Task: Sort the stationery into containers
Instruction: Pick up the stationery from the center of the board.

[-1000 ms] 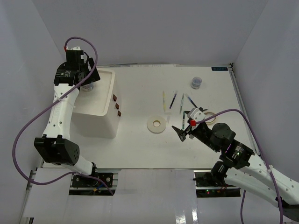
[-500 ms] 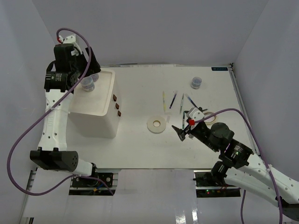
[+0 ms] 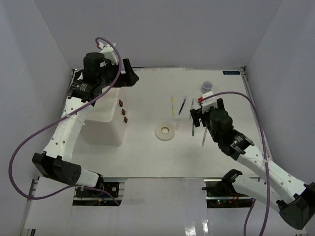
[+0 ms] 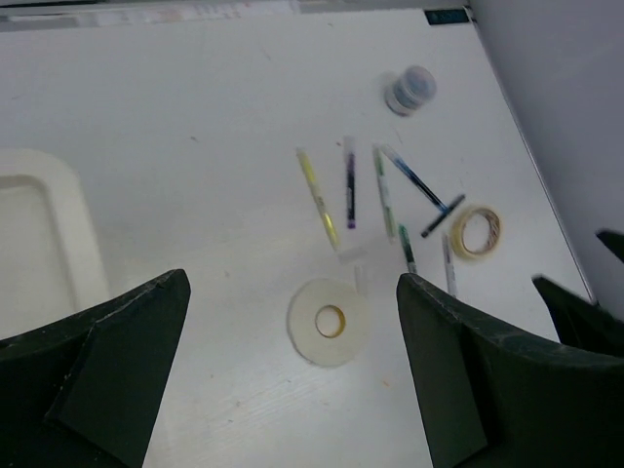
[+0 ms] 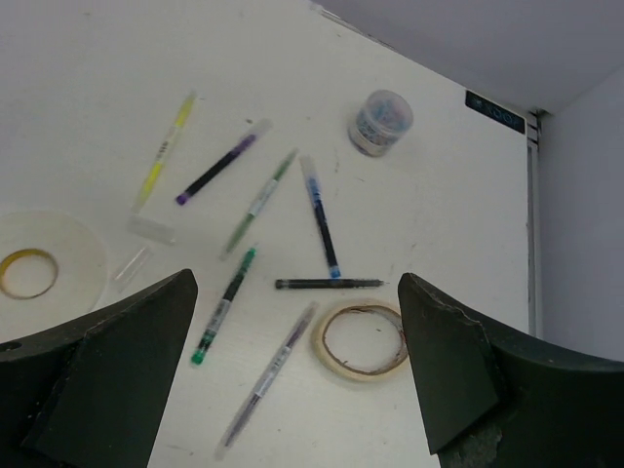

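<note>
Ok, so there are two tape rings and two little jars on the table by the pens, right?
Not quite: only one clear jar stands on the table by the pens, as the right wrist view shows. The two tape rings are right.

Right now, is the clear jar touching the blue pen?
Apart. The right wrist view shows a strip of table between the clear jar and the upper end of the blue pen.
</note>
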Action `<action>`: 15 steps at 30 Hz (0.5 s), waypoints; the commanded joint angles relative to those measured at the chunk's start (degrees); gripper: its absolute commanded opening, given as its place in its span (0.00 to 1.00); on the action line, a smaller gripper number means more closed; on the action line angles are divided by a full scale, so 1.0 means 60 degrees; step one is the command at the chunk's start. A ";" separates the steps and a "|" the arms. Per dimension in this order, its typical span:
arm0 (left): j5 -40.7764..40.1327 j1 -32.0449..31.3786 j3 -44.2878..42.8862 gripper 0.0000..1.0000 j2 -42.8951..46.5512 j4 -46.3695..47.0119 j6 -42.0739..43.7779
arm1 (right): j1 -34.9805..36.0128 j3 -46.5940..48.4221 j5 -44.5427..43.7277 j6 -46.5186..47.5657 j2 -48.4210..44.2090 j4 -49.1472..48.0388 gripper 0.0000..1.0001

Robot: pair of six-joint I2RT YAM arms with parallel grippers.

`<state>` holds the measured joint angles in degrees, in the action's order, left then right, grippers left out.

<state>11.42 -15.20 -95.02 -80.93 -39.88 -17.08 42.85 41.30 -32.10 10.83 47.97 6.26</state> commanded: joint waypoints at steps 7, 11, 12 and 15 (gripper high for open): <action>0.1041 -0.1172 0.2110 0.98 0.0377 0.2486 0.0708 | -0.3755 0.1584 0.2652 -0.0677 0.2887 -0.0925 0.90; 0.1333 -0.1246 0.3091 0.98 0.0523 0.3334 0.0986 | -0.5219 0.1510 0.4277 -0.0619 0.4322 -0.2578 0.90; 0.1450 -0.1260 0.3325 0.98 0.0582 0.3539 0.0987 | -0.5397 0.1583 0.4933 -0.0430 0.4978 -0.2901 0.90; 0.1802 -0.1261 0.4015 0.98 0.0714 0.3951 0.0957 | -0.5910 0.2007 0.5729 0.0155 0.6340 -0.3650 0.90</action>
<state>18.92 -22.39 -72.95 -80.25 -21.39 -12.47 9.56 49.50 -7.01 8.58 80.55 -6.28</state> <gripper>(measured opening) 0.979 0.901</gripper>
